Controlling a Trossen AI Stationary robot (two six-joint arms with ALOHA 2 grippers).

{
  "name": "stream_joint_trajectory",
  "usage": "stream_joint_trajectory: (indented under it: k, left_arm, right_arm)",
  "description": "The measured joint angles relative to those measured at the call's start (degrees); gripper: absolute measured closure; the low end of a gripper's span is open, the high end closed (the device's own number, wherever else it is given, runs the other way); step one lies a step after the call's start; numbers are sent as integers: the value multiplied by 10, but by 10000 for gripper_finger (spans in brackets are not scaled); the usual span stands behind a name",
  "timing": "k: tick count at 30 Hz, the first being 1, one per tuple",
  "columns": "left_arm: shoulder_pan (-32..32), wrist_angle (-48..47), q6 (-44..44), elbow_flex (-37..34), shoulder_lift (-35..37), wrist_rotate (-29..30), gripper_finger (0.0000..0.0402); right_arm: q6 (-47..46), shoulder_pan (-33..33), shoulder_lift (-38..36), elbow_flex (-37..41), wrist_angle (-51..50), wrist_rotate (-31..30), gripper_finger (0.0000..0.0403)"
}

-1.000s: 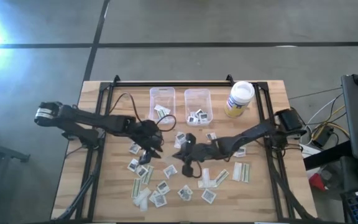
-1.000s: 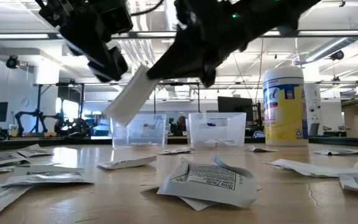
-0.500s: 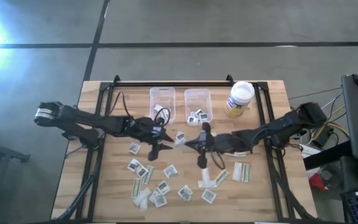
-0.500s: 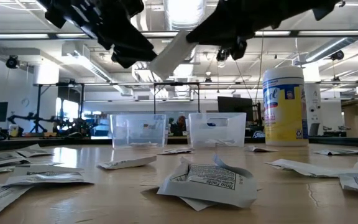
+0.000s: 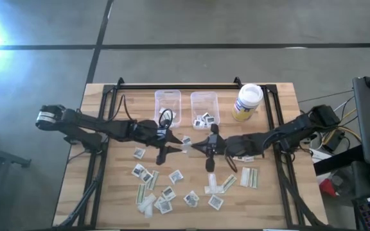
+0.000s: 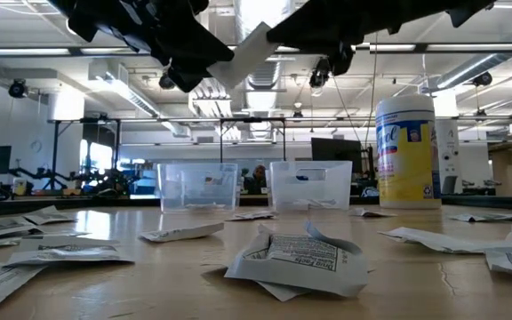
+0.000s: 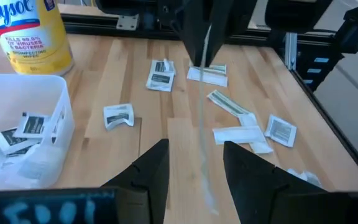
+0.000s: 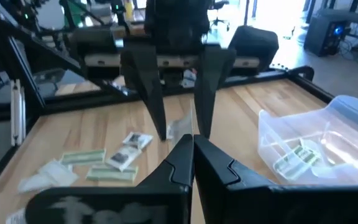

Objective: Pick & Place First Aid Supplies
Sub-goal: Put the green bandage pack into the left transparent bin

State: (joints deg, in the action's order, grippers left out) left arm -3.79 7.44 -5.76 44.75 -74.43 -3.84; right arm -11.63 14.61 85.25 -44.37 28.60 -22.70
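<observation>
Hands meet nose to nose above the middle of the wooden desk (image 5: 108,199), with a long pale strip packet (image 6: 249,53) between them in the air. The right hand (image 5: 202,147) is pinched shut on one end of that strip, its two dark fingers pressed together in its own wrist view. The left hand (image 5: 169,145) faces it with its fingers (image 7: 148,171) parted, one on each side of the strip's other end, which runs edge-on through the gap in the left wrist view; whether those fingers touch the paper cannot be told. In the low view the strip hangs tilted, high over the desk, well above the two clear bins (image 6: 192,185). From above, the left bin (image 5: 167,101) holds a few packets and the right bin (image 5: 205,108) holds several square white ones with dark print. Both bins stand at the far edge of the desk, with a white-lidded yellow wipes jar (image 5: 247,101) beside them to the right. Many more first aid packets (image 5: 162,192) lie scattered flat on the near half of the desk, square ones and narrow strips mixed, with one crumpled square packet (image 6: 296,260) closest to the low camera.
</observation>
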Motion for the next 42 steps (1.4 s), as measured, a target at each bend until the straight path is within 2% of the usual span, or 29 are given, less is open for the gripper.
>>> stream_joint_trajectory:
  k: [5,15,27,35,42]
  left_arm:
    - [0,1,-3,0,0,-28,274]
    - [0,3,-5,0,0,-31,395]
    - [0,3,-5,0,0,-31,401]
    - [2,-19,-7,0,1,-31,401]
    - [43,-68,-27,0,31,-20,401]
  right_arm:
    - [15,0,0,-1,15,0,394]
    - [14,0,1,-1,12,0,394]
    - [13,0,1,-1,1,3,385]
    - [0,-1,-6,-1,-29,2,310]
    - [-26,-1,-89,-1,-145,0,263]
